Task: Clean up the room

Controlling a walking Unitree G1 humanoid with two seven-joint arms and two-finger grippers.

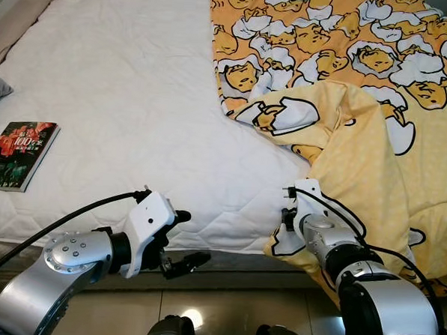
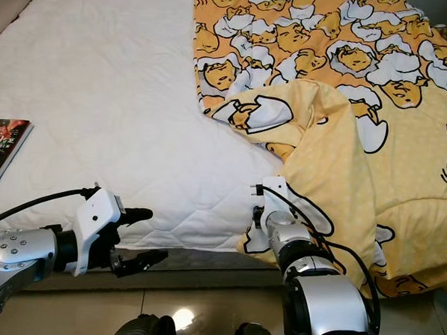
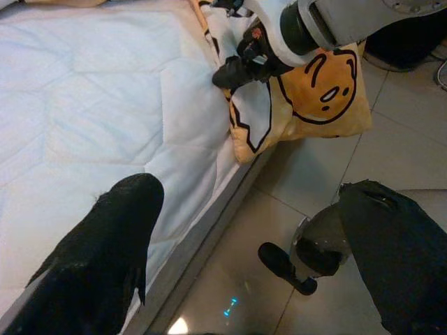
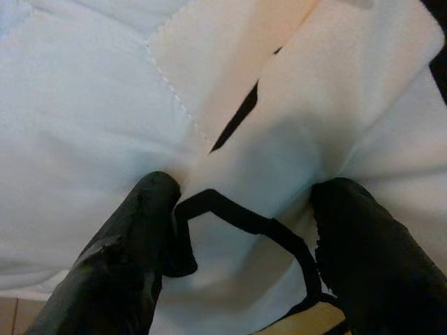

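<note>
Nearest us, our left gripper [image 1: 180,243] hangs spread wide at the bed's [image 1: 122,95] front edge. Our right gripper [image 4: 244,230] straddles the yellow blanket's [image 1: 374,145] corner, fingers apart. Farther left lies a book [image 1: 18,155].

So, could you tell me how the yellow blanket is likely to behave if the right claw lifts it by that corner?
The blanket will probably drape and sag, since it already lies in soft folds on the bed. Only the pinched corner would likely rise at first. It may slip, as the right claw straddles just a thin fold with its fingers apart.
</note>
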